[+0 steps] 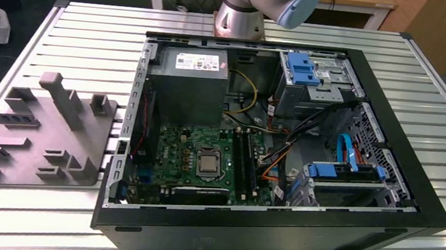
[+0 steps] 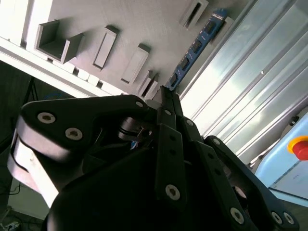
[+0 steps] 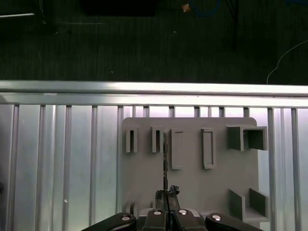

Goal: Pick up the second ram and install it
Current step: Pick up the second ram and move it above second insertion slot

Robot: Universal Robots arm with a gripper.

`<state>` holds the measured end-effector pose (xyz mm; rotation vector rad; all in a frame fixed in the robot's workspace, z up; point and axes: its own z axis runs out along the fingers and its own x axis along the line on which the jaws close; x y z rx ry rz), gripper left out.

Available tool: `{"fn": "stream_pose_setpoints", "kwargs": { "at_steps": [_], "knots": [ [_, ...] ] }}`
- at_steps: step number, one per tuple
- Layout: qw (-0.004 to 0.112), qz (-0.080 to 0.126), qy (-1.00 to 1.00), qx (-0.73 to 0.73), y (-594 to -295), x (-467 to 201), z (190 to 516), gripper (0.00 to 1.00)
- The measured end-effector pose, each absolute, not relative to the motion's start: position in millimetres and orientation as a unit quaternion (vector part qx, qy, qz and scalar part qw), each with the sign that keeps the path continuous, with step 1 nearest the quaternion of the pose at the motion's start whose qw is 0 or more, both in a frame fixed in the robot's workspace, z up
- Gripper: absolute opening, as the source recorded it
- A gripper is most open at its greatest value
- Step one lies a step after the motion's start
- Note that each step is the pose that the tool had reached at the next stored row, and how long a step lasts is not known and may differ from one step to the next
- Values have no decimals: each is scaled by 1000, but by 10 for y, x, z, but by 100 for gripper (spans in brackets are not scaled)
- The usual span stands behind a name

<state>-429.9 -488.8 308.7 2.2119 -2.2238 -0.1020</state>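
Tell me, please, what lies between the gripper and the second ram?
Nothing: in the second wrist view the gripper is closed directly on one end of the second ram, with the grey holder block behind it.

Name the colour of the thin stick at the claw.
The second ram is blue with black chips; best in second wrist view.

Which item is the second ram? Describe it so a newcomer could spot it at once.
Start at the big grey slotted plastic holder block on the slatted metal table. Over it, the black gripper pinches one end of a thin, flat blue circuit-board stick with dark chips: the second ram. Its neighbours are fixed grey ribs; it alone is blue.
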Motion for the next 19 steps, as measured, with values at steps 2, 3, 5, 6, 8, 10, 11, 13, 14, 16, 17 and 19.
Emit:
{"fn": "stream_pose_setpoints", "kwargs": {
  "at_steps": [2,3,5,6,8,10,11,13,14,16,17,19],
  "knots": [
    [2,-33,-709,705,-4888,-4299,3141,11],
    [2,-33,-709,705,-4888,-4298,3170,11],
    [2,-33,-709,705,-4888,-4299,3220,11],
    [2,-33,-709,705,-4888,-4299,3247,11],
    [2,-33,-709,705,-4888,-4298,3299,11],
    [2,-33,-709,705,-4888,-4298,3362,11],
    [2,-33,-709,705,-4888,-4298,3394,11],
    [2,-33,-709,705,-4888,-4299,3461,11],
    [2,-33,-709,705,-4888,-4299,3495,11],
    [2,-33,-709,705,-4888,-4298,3567,11],
    [1,-33,-709,705,-4888,-4299,3601,11],
    [2,-33,-709,705,-4888,-4299,3655,11]
  ]
}}
